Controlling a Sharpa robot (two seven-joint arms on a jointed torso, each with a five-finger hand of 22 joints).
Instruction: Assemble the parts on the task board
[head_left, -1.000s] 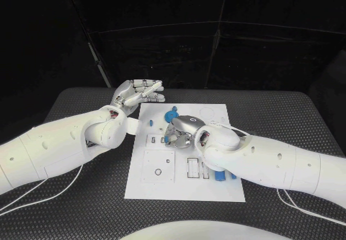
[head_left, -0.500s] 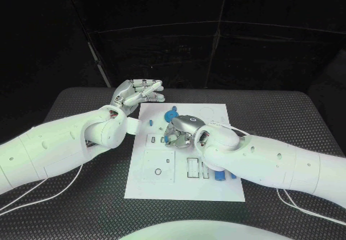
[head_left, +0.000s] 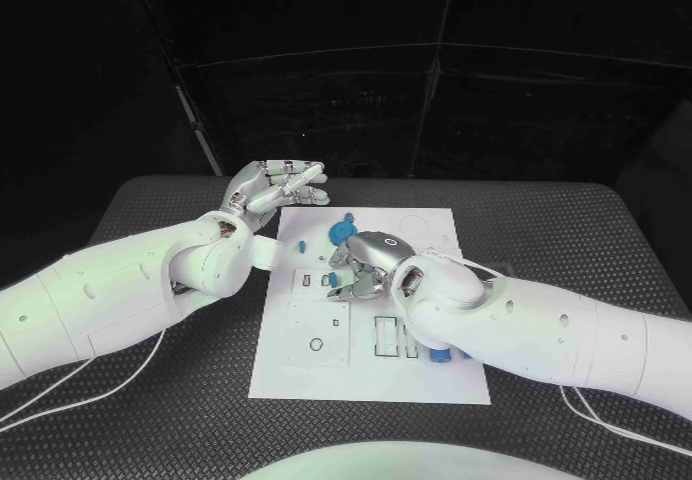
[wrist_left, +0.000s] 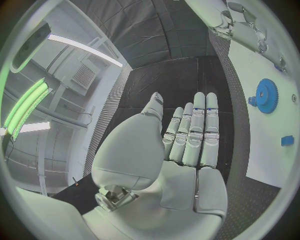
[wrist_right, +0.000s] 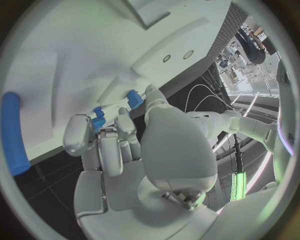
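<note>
- Over the middle of the flat white task board (head_left: 368, 385), the fingers of the silver right hand (head_left: 364, 268) have opened and let go of a small blue plastic part, which stands in a slot there.
- Beyond the board's far left corner, the silver left hand (head_left: 274, 187) is held open with nothing in it, fingers straight and close together, apparently kept clear.
- A blue toothed gear (head_left: 340, 233) lies on the board's far part.
- Compared with a second earlier, the right hand has been shifted slightly; the left is nearly unchanged.

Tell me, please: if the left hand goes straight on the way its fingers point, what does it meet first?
Probably nothing: the left hand points across bare black table beside the task board; the blue gear lies off to its side.
</note>
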